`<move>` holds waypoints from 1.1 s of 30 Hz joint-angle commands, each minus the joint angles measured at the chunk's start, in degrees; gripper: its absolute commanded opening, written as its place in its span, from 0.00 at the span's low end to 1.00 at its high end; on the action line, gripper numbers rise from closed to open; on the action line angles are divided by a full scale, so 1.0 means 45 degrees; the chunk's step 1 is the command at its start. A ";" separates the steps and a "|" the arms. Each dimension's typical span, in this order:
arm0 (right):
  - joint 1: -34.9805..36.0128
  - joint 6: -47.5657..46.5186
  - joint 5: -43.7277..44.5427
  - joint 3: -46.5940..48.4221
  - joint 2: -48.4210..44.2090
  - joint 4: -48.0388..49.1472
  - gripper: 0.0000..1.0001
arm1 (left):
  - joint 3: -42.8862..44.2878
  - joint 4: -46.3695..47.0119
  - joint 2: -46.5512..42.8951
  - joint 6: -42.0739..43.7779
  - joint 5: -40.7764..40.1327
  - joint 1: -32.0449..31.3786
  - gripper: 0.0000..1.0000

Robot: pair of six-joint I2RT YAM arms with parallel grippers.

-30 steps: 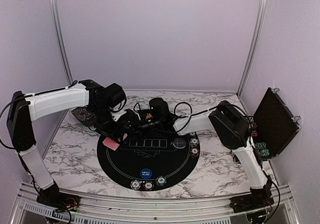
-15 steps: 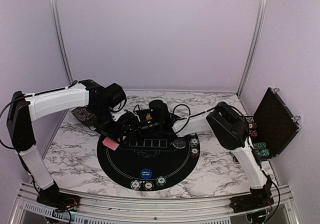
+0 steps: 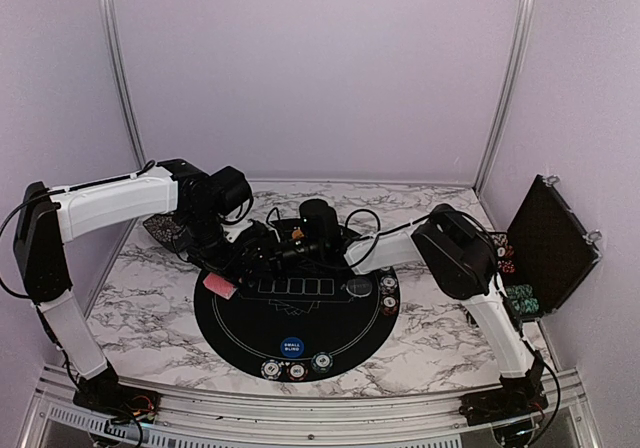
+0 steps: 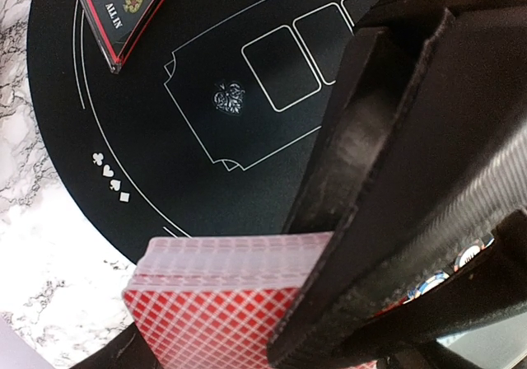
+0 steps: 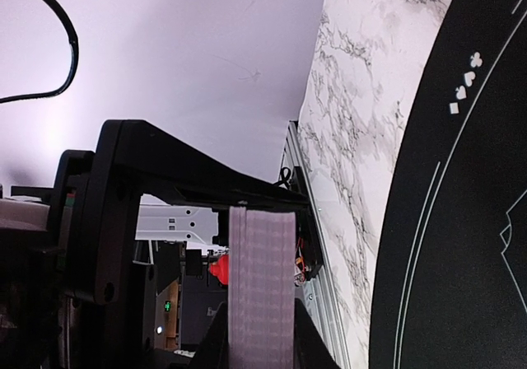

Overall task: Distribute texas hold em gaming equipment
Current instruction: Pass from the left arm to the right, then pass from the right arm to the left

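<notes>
A deck of red-backed playing cards point(image 3: 219, 285) hangs over the left edge of the black mat point(image 3: 300, 323). My left gripper point(image 3: 232, 273) is shut on it; in the left wrist view the deck point(image 4: 222, 303) sits low between black fingers. My right gripper point(image 3: 262, 256) reaches in from the right. In its wrist view the deck's edge point(image 5: 262, 278) stands between its fingers point(image 5: 216, 344), which close on both faces. The black triangular all-in marker point(image 4: 123, 11) lies on the mat. A blue button point(image 3: 291, 348) and three chips point(image 3: 297, 371) lie at the mat's near edge.
A dark-grey button point(image 3: 359, 287) and chips point(image 3: 389, 294) lie at the mat's right side. The open black chip case point(image 3: 545, 243) stands at the far right with chips point(image 3: 522, 298) in it. A dark object point(image 3: 165, 230) lies behind the left arm. Cables loop behind the grippers.
The right arm has stretched slightly further left towards the deck. The deck and left gripper have shifted a little up and left.
</notes>
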 commanded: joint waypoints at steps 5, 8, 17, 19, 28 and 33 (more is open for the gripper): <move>0.0016 0.0436 -0.0020 -0.0032 -0.0098 0.1072 0.00 | -0.0183 0.0051 -0.0054 0.0084 -0.0394 -0.0125 0.86; -0.0003 0.0486 0.0028 -0.0190 -0.0151 0.1186 0.00 | -0.0193 0.0109 0.0015 0.0098 -0.0466 -0.0180 0.83; -0.0046 0.0529 0.0135 -0.0410 -0.0286 0.1299 0.00 | -0.0375 0.0311 0.0111 0.0183 -0.0355 -0.0320 0.83; -0.0043 0.0530 0.0147 -0.0448 -0.0320 0.1299 0.00 | -0.0440 0.0372 0.0122 0.0164 -0.0334 -0.0342 0.83; -0.0042 0.0491 0.0254 -0.0637 -0.0473 0.1365 0.00 | -0.0617 0.0588 0.0053 0.0018 -0.0262 -0.0381 0.76; -0.0069 0.0555 0.0284 -0.0727 -0.0539 0.1477 0.00 | -0.0732 0.0693 -0.0021 0.0001 -0.0270 -0.0399 0.80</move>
